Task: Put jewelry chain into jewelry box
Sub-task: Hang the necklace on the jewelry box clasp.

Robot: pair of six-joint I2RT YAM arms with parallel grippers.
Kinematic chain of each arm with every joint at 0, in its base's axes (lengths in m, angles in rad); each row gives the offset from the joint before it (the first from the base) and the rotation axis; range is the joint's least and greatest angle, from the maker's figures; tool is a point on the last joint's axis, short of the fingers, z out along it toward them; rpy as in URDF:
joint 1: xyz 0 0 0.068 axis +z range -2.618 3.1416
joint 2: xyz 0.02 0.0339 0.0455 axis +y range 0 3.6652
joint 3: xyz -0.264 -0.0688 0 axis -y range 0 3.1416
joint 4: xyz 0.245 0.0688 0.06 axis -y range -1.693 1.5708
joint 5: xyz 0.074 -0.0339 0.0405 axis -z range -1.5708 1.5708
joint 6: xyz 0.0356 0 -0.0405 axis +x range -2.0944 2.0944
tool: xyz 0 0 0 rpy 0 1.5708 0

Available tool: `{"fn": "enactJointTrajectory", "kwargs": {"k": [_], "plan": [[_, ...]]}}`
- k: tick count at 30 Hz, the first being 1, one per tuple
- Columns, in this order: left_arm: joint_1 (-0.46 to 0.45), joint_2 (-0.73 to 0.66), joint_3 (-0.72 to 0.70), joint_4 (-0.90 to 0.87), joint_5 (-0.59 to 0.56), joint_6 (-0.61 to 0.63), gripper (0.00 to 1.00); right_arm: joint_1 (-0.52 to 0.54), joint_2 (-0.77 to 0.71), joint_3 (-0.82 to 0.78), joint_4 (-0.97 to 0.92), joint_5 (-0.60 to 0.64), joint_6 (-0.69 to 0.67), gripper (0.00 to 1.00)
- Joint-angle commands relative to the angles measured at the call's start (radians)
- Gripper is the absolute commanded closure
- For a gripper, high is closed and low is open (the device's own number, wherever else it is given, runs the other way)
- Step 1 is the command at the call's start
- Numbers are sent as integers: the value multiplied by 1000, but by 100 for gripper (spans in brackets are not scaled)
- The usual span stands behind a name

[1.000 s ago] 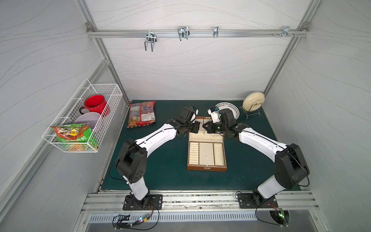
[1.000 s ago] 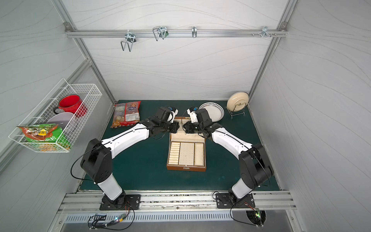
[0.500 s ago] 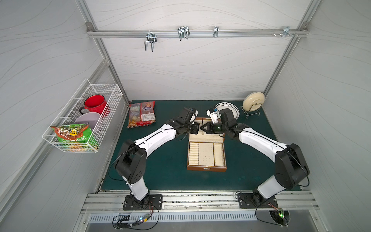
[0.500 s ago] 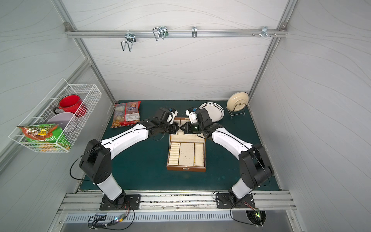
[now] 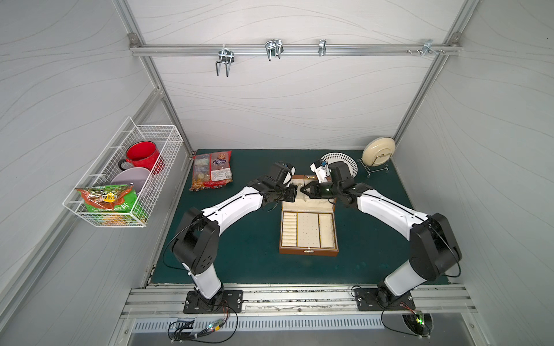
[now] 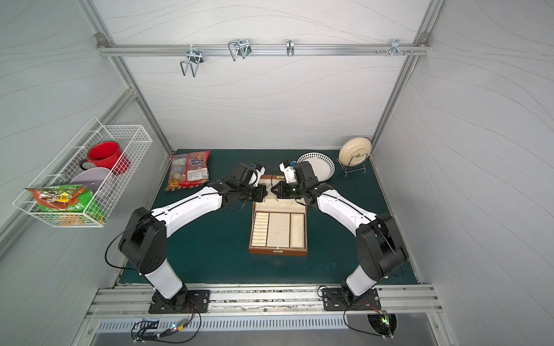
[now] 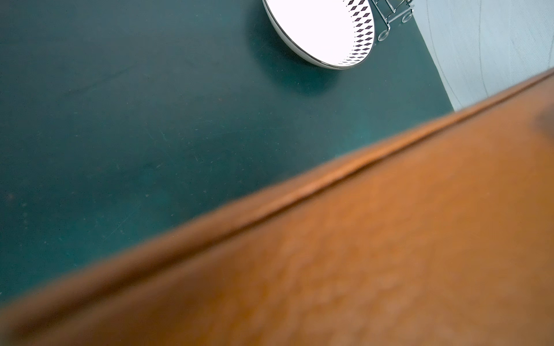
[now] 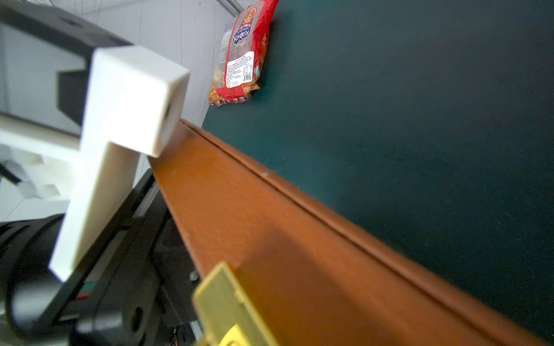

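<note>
Jewelry box (image 5: 308, 230) open, lid raised between left gripper (image 5: 295, 192) and right gripper (image 5: 303, 189), both clenched. Jewelry chain not visible; placement unconfirmed.

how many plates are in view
3: a patterned white plate flat on the mat's far right, a cream plate upright in a wire stand beside it, a grey plate in the wall basket. More may be hidden there.

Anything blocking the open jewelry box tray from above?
Nothing visible. The jewelry box is open, its compartments uncovered; the left gripper and right gripper face each other over its lid end. The jewelry chain is too thin to make out.
</note>
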Motion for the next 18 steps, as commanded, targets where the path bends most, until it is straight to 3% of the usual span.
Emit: {"fn": "enactJointTrajectory", "kwargs": {"k": [1, 3, 6, 9, 18], "plan": [[1, -8, 2, 35, 7, -5, 100, -4, 16, 6, -17, 31, -33, 99], [1, -6, 6, 38, 7, -5, 99, -5, 18, 9, -17, 39, -35, 98], [1, -5, 13, 38, 8, -5, 80, -3, 17, 8, -17, 48, -36, 94], [0, -17, 12, 40, 12, -4, 74, -3, 6, -2, -11, 58, -40, 90], [-1, -70, 11, 31, 5, -6, 72, -3, -15, -11, -12, 67, -55, 90]]}}
